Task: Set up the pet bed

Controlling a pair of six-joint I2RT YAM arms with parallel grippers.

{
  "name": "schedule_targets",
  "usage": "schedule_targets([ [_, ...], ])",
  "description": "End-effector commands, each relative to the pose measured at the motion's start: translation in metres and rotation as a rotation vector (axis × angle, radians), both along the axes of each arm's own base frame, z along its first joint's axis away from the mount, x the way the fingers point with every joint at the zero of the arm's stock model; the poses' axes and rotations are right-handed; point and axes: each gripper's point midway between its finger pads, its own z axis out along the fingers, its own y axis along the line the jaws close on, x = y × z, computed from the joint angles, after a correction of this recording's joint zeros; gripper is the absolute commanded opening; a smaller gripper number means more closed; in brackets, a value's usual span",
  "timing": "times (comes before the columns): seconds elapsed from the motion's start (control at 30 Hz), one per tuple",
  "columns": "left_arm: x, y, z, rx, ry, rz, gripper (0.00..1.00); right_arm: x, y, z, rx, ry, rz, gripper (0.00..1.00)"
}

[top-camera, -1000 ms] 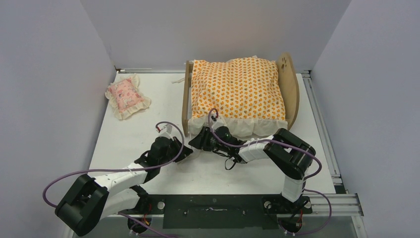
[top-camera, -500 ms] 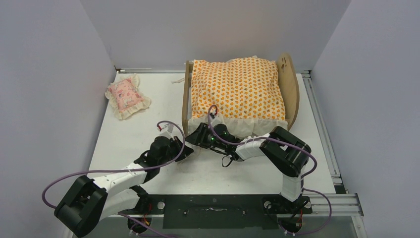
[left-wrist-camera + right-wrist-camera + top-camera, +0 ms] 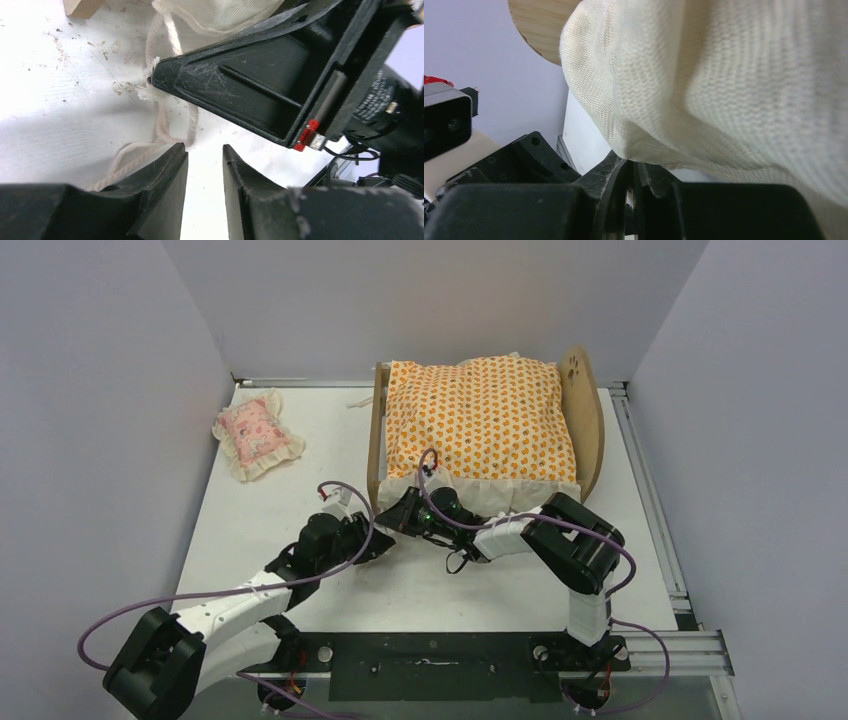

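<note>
A small pink pillow [image 3: 258, 435] with a cream frill lies on the far left of the white table [image 3: 290, 500]. Toward the middle, the left hand [image 3: 385, 538] lies low over the table, its black, scuffed fingers [image 3: 165, 170] a little apart with bare table between them. Just ahead of them a white twisted cord [image 3: 162, 125] loops on the table. The right hand [image 3: 152, 80] is closed, its wedge-shaped tips together on the cord's frayed end. From its own wrist, the fingers show only a hairline slit under ribbed cream fabric [image 3: 724, 90].

The pet bed [image 3: 585, 435] stands at the far middle-right of the table, long axis running left to right. Its low plywood footboard [image 3: 376, 440] is on the left and its rounded headboard [image 3: 580, 390], with a paw cutout, on the right. A puffy orange-patterned cushion [image 3: 480, 420] fills the frame, its cream ruffle [image 3: 510, 497] hanging over the near side.
</note>
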Motion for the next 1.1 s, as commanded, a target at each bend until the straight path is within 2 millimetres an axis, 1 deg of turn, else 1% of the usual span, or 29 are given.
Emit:
schedule_targets([
  [0.0, 0.007, 0.008, 0.032, 0.009, -0.073, 0.008, 0.32, -0.005, -0.003, -0.001, 0.042, 0.042, 0.020, 0.05],
  [0.07, 0.010, 0.022, 0.036, 0.014, -0.085, 0.054, 0.33, -0.005, -0.005, 0.002, 0.069, 0.053, 0.014, 0.05],
  [0.17, 0.016, 0.045, 0.035, 0.026, -0.097, 0.134, 0.31, -0.004, -0.008, 0.005, 0.098, 0.060, 0.010, 0.05],
  [0.27, 0.023, 0.056, 0.029, 0.033, -0.089, 0.165, 0.30, -0.006, -0.007, 0.007, 0.115, 0.063, 0.018, 0.05],
  [0.4, 0.034, 0.049, 0.032, -0.004, -0.105, 0.157, 0.30, -0.006, -0.005, 0.012, 0.145, 0.074, 0.024, 0.05],
  [0.5, 0.040, 0.037, 0.038, -0.041, -0.137, 0.113, 0.30, -0.006, -0.004, 0.013, 0.172, 0.091, 0.023, 0.05],
  [0.63, 0.043, 0.027, 0.041, -0.065, -0.183, 0.060, 0.36, -0.006, -0.003, 0.015, 0.190, 0.100, 0.026, 0.05],
  [0.83, 0.047, 0.027, 0.032, -0.043, -0.220, 0.066, 0.40, -0.006, -0.003, 0.016, 0.197, 0.107, 0.031, 0.05],
  [1.07, 0.045, 0.022, 0.020, 0.013, -0.278, 0.087, 0.42, -0.007, -0.001, 0.017, 0.228, 0.133, 0.031, 0.05],
])
